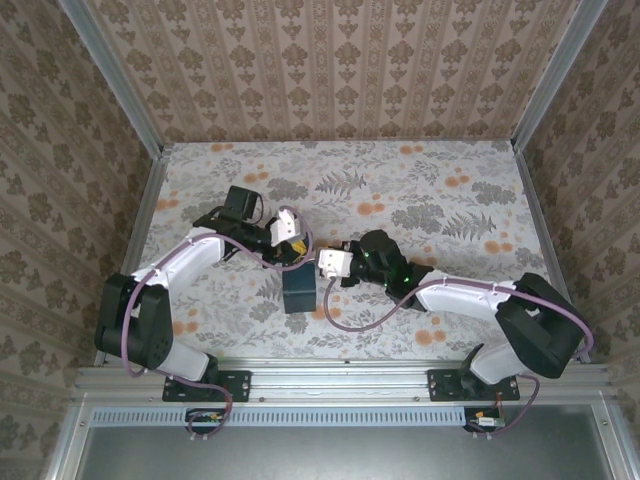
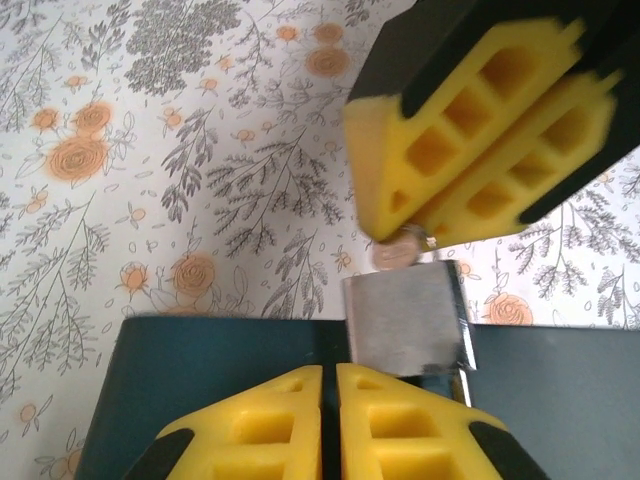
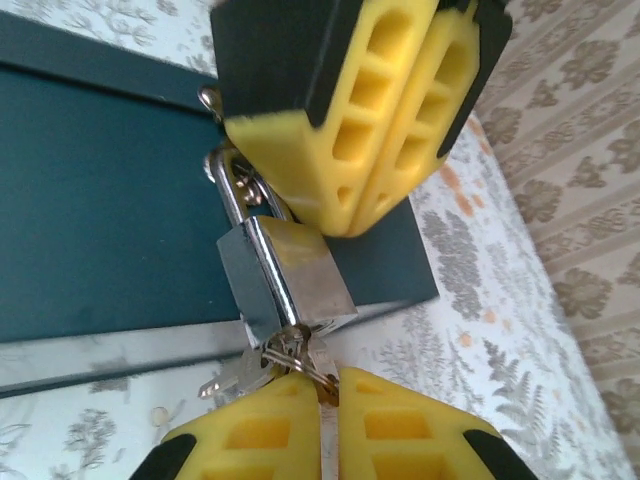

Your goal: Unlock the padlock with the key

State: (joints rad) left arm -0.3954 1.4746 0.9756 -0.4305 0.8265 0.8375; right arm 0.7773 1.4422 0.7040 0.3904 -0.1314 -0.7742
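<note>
From above, the two arms meet over the middle of the flowered table (image 1: 440, 190), where a dark blue box (image 1: 299, 290) stands. The left hand (image 1: 293, 243) is at the far edge of the box and the right hand (image 1: 327, 262) is just beside it on the right; the lock itself is too small to see between them. In the left wrist view, the left hand (image 2: 329, 385) has its yellow fingers pressed together with only a thin line between them, and I cannot tell if they pinch something. The silver padlock (image 2: 400, 315) is up in the air, just past the fingertips and a little to the right. The right hand (image 2: 415, 215) comes from the upper right with fingers together, and the round head of the key (image 2: 393, 252) sits at its tip, touching the end of the padlock. In the right wrist view, the right hand (image 3: 330, 390) is closed on the ring (image 3: 295, 355) at the bottom of the padlock (image 3: 300, 275), and a key (image 3: 232, 377) hangs to the left of it. The closed left hand (image 3: 345, 205) touches the top of the padlock, beside its shackle (image 3: 222, 185), with the box (image 3: 100, 200) behind it.
</note>
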